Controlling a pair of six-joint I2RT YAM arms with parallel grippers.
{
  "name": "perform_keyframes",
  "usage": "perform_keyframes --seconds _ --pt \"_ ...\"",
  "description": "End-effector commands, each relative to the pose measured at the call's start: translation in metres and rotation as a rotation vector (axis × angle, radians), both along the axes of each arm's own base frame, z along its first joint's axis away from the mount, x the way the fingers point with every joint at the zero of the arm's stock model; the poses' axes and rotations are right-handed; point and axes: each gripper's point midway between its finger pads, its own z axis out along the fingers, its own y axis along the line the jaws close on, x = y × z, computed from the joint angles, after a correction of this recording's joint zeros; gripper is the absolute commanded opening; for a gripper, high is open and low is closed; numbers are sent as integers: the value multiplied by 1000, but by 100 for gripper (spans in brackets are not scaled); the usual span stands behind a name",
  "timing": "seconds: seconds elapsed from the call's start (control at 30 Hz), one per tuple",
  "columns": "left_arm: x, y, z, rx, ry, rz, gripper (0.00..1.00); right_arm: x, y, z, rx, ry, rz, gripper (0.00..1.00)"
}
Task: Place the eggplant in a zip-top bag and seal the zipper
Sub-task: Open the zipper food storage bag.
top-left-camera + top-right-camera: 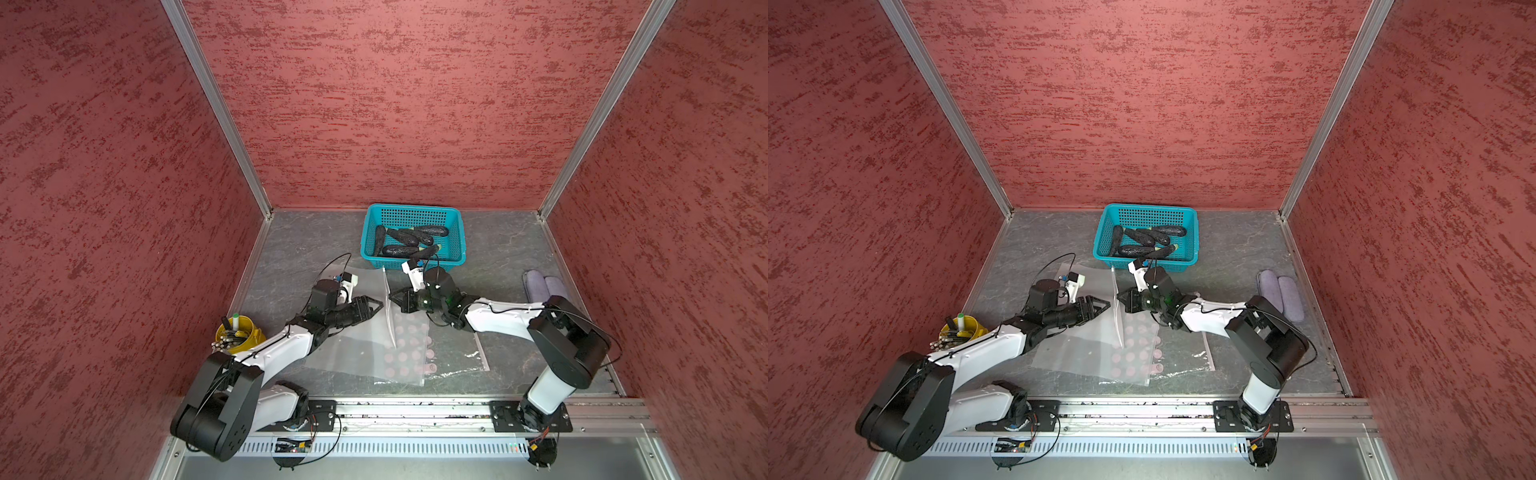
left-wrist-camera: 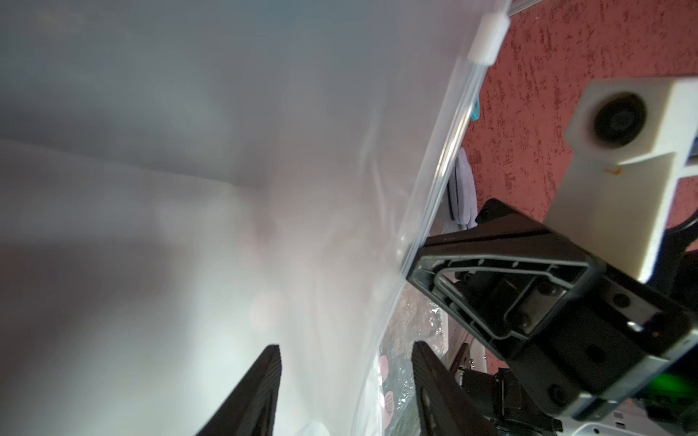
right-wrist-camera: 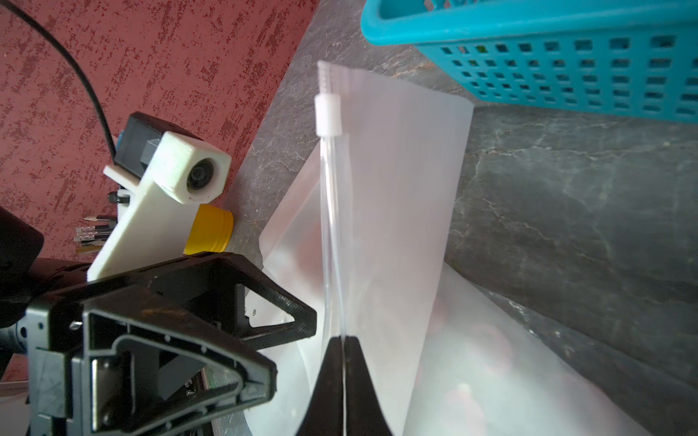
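1. Several dark eggplants (image 1: pixel 405 240) lie in a teal basket (image 1: pixel 415 209) at the back of the tabletop. None is in a bag.
2. Most of them lie lengthwise across the basket, slightly slanted. The one at the basket's left end runs nearly front to back. The nearest shows a pale stem end pointing to the robot's right.
3. A clear zip-top bag (image 1: pixel 357 349) is between the two arms, in front of the basket. Its zipper (image 3: pixel 332 226) edge is lifted and runs from near the basket toward the robot's base. The rest of the bag drapes down onto the table on the left side.
4. A white slider (image 3: pixel 328 115) sits at the zipper's far end, toward the basket.
5. The right gripper (image 3: pixel 344 341) is clenched on the zipper edge, pinching it between its fingertips.
6. The left gripper (image 2: pixel 345 349) is released, its fingers parted. In the left wrist view the bag's edge passes between them.
7. The tabletop (image 1: pixel 498 257) is grey stone-patterned. A sheet with pink spots (image 1: pixel 409 353) lies flat under the lifted bag.
8. A yellow cup (image 1: pixel 249 323) of pens stands at the left edge, and two pale purple pads (image 1: pixel 544 286) lie at the right.
9. Red mottled walls (image 1: pixel 395 104) enclose three sides. A metal rail (image 1: pixel 415 409) carries both arm bases at the front.
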Motion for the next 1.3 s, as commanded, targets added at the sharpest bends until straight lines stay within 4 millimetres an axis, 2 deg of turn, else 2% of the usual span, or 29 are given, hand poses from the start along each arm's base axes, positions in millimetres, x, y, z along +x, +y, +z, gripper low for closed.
perform_keyframes --seconds 0.0,0.27,0.47,0.6,0.73,1.03,1.27 --pt "4 -13 12 -15 -56 -54 65 4 9 14 31 -30 8 0" --pt "7 -23 5 -7 -49 -73 66 2 12 18 45 -27 21 0" --pt "12 -16 -1 4 -17 -37 57 2 11 19 43 -28 21 0" --pt "13 -14 1 3 -21 -29 55 1 10 18 40 -29 23 0" --pt "15 -12 -5 20 -4 -22 51 0 11 20 43 -29 30 0" --pt "20 -12 -13 42 22 -11 44 -1 13 27 60 -32 39 0" --pt "26 -20 -10 46 23 -34 42 -4 16 27 93 -14 49 0"
